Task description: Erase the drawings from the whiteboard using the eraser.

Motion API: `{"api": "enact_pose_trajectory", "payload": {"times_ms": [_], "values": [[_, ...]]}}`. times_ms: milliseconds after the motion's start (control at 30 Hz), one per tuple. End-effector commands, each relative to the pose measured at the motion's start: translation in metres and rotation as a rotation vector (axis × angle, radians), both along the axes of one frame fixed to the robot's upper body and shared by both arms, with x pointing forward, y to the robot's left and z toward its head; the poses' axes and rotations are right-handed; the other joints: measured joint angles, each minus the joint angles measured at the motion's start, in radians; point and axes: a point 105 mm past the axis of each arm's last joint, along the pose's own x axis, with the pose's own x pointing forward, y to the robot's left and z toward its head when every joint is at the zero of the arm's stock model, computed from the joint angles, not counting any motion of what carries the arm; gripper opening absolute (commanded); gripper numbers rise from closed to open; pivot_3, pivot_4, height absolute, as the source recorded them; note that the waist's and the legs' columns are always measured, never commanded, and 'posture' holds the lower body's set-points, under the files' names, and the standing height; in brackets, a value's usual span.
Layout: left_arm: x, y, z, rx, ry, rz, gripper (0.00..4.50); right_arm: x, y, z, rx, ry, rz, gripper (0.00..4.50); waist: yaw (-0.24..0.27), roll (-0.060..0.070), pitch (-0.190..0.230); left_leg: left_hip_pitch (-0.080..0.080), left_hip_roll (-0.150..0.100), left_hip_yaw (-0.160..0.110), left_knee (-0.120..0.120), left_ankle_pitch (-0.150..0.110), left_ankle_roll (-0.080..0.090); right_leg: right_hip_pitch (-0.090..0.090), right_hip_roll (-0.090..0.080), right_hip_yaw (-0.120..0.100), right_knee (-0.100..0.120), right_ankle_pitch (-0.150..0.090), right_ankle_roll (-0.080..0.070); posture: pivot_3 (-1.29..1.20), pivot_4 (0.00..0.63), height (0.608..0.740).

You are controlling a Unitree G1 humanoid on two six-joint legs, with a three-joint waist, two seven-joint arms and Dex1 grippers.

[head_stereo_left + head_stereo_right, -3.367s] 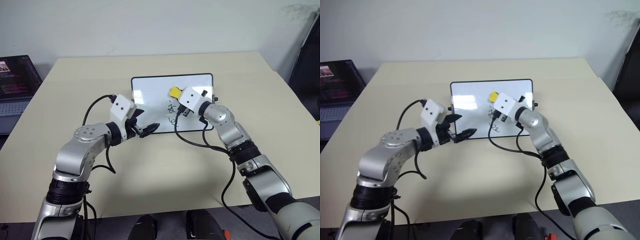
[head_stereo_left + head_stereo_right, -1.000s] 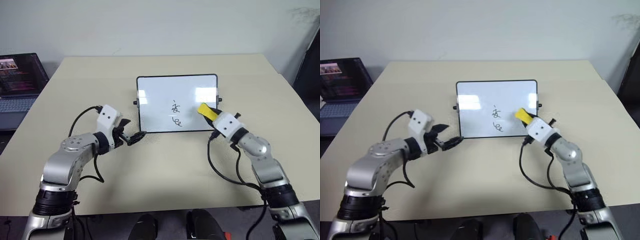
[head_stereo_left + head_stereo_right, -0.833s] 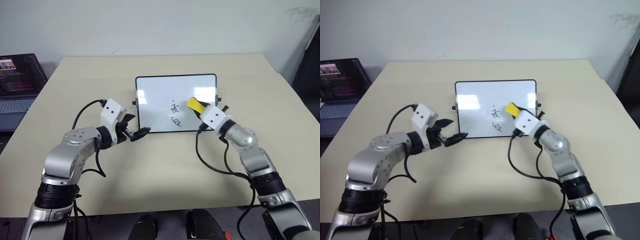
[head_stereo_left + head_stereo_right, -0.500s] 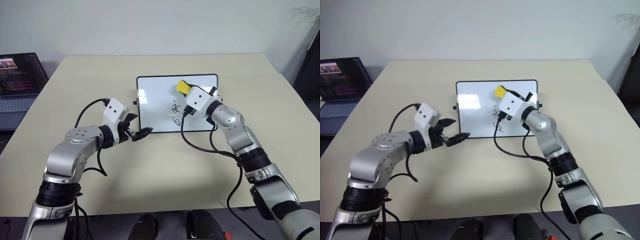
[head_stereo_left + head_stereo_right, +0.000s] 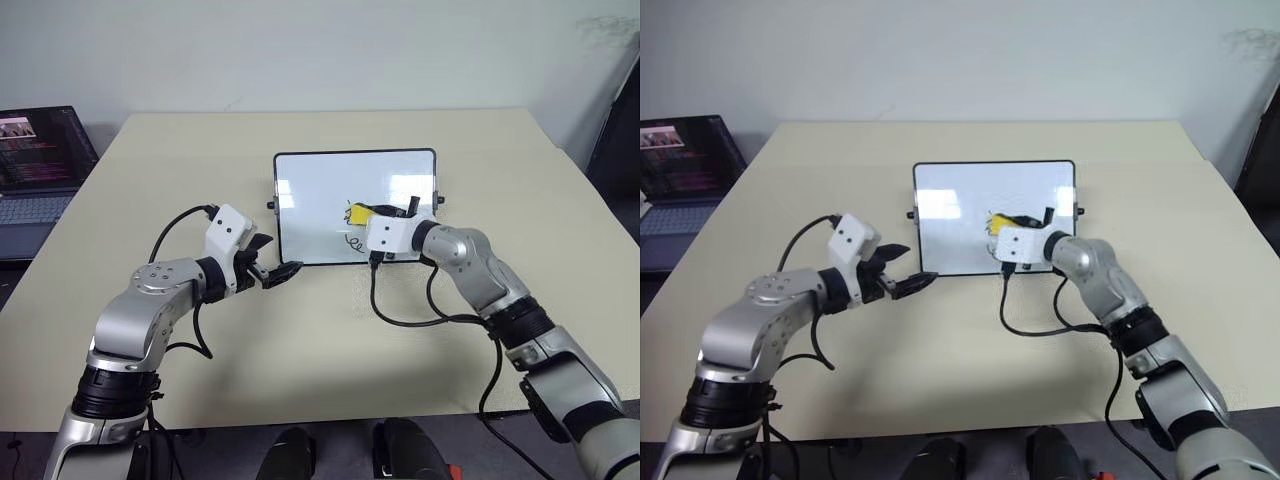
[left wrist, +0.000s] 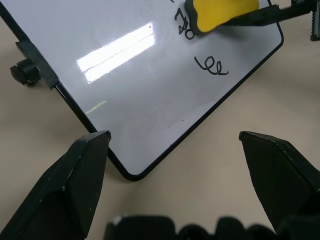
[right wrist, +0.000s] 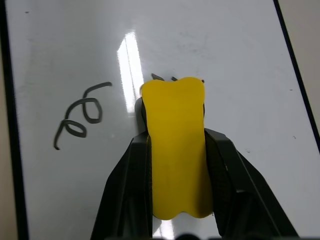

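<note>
The beige counter (image 5: pixel 330 330) carries a whiteboard (image 5: pixel 320 200) that stands tilted near its middle, a little toward the far edge, long sides parallel to that edge. A laptop (image 5: pixel 40 165) sits off the counter's left edge. The board's black frame has a small knob on each short side. Most of its white surface is bare and glossy, with a bright reflection on the left half.

The right hand (image 7: pixel 175 155) reaches over the near right part of the board, its two black fingers (image 7: pixel 125 185) pinching the eraser (image 7: pixel 175 150) by its long sides. The yellow block lies against the board face, right over the upper part of the drawings (image 6: pixel 212 66); bits of black scribble peek out past its front end. A looped squiggle lies uncovered just beside the eraser, toward the board's near edge.

The left hand (image 5: pixel 272 272) hovers low over the counter at the board's near left corner, fingers (image 6: pixel 75 175) spread wide apart and holding nothing, the corner lying between them in the wrist view
</note>
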Motion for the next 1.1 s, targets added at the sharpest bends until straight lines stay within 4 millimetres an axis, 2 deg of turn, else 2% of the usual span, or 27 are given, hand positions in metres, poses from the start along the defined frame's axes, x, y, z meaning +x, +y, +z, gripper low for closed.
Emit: {"api": "enact_pose_trajectory", "payload": {"times_ms": [33,100,133,200,300,433,600,667,833,900,933,1000,1100], "values": [[0.002,0.001,0.008,0.010,-0.046,-0.005,4.50,-0.007,0.015,0.054,0.159,-0.192,0.080,1.09,-0.002,0.000,0.000,0.000,0.000,0.000,0.000,0.000,0.000,0.000,0.000,0.000,0.000,0.000,0.000,0.00,0.150,0.740],[0.002,0.001,0.008,0.009,-0.045,-0.006,4.50,-0.008,0.014,0.085,0.287,-0.300,0.076,1.09,-0.004,0.000,0.000,0.000,0.000,0.000,0.000,0.000,-0.001,-0.001,0.000,0.000,0.000,0.000,0.000,0.00,0.150,0.740],[0.002,0.001,0.008,0.009,-0.044,-0.007,4.50,-0.006,0.011,0.093,0.327,-0.325,0.063,1.09,-0.005,0.000,0.000,0.000,0.000,0.000,0.000,0.000,-0.001,-0.001,0.000,0.000,0.001,0.000,0.000,0.00,0.150,0.740],[0.001,0.000,0.007,0.009,-0.043,-0.008,4.50,-0.002,0.007,0.095,0.324,-0.344,0.039,1.09,-0.003,0.000,0.000,0.000,0.000,0.000,-0.001,0.000,-0.001,-0.001,0.000,0.000,0.001,0.000,0.000,0.00,0.150,0.740],[0.001,-0.001,0.006,0.007,-0.040,-0.013,4.50,0.012,0.000,0.080,0.260,-0.303,-0.032,1.09,0.000,0.000,0.000,0.000,0.000,0.000,0.000,0.000,-0.001,-0.001,0.000,0.000,0.000,0.000,0.000,0.00,0.150,0.740],[0.001,-0.001,0.007,0.006,-0.040,-0.013,4.50,0.019,0.006,0.060,0.159,-0.263,-0.048,1.09,-0.001,0.000,0.000,0.000,0.000,0.000,0.000,0.000,-0.001,-0.001,0.000,0.000,0.001,0.000,0.000,0.00,0.150,0.740],[0.001,-0.002,0.006,0.006,-0.040,-0.015,4.50,0.017,0.020,0.040,0.091,-0.204,-0.006,1.09,-0.007,0.000,0.000,-0.001,0.000,0.001,-0.001,0.000,-0.001,-0.002,0.000,0.001,0.001,0.000,0.000,0.00,0.150,0.740],[0.000,-0.002,0.006,0.005,-0.040,-0.016,4.50,0.012,0.022,0.024,0.042,-0.135,0.018,1.09,-0.008,0.000,0.000,-0.001,0.000,0.001,-0.001,0.000,-0.001,-0.002,0.000,0.001,0.001,0.000,0.000,0.00,0.150,0.740],[0.001,-0.004,0.007,0.002,-0.041,-0.017,4.50,0.001,0.009,-0.017,-0.093,0.036,0.041,1.09,-0.007,0.000,0.000,0.000,0.000,0.000,-0.001,0.000,0.000,-0.001,0.000,0.000,0.001,0.000,0.000,0.00,0.150,0.740],[0.001,-0.004,0.007,0.001,-0.042,-0.017,4.50,-0.005,0.004,-0.026,-0.117,0.077,0.046,1.09,-0.006,0.000,0.000,0.000,0.000,-0.001,-0.001,0.000,0.000,0.000,0.000,0.000,0.001,0.000,0.000,0.00,0.150,0.740],[0.001,-0.004,0.007,0.000,-0.042,-0.017,4.50,-0.007,0.003,-0.027,-0.116,0.083,0.052,1.09,-0.005,0.000,0.000,0.001,0.000,-0.001,0.000,0.000,0.000,0.001,0.000,0.000,0.001,0.000,0.000,0.00,0.150,0.740],[0.001,-0.004,0.007,0.000,-0.042,-0.018,4.50,-0.011,0.010,-0.014,-0.064,0.042,0.096,1.09,-0.004,0.000,0.000,0.001,0.000,-0.001,0.001,-0.001,0.001,0.001,0.000,0.000,0.001,0.000,0.000,0.00,0.150,0.740],[0.001,-0.004,0.007,0.000,-0.042,-0.017,4.50,-0.015,0.023,0.026,0.092,-0.099,0.157,1.09,-0.006,0.000,0.000,0.001,0.000,0.000,0.002,-0.001,0.002,0.001,0.000,0.000,0.002,0.000,0.000,0.00,0.150,0.740]]}}
